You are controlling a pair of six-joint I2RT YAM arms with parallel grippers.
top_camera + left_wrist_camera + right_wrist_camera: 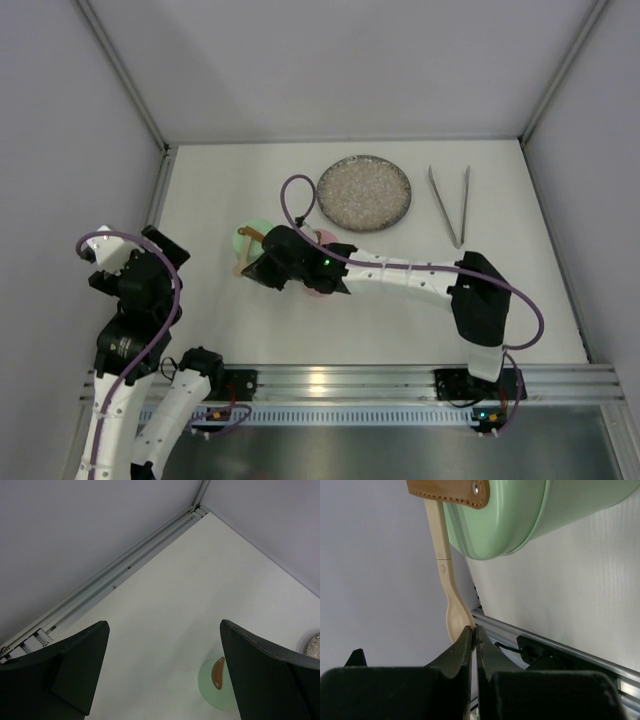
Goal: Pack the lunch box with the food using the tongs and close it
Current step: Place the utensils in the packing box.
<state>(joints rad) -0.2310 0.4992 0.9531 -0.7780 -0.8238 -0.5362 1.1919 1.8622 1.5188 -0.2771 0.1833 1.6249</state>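
right hand (474, 630) together, beside lunch box (510, 520) | tongs (452, 205) well apart from it | left hand (162, 627) apart

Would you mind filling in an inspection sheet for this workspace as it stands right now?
Surface: white table, no marks seen.
Job's things: tongs lie alone at the far right; green lunch box sits under the right wrist; food, nothing seen.
Clutter: speckled plate at far centre; wooden spoon tucked under the box's leather strap; pinkish thing half hidden beneath the right arm.
Grippers: left gripper open above bare table; right gripper shut, spoon's tip at its fingertips, grip unclear.
Cables: purple cable looped along each arm.
Surroundings: grey walls; aluminium rail at the near edge.
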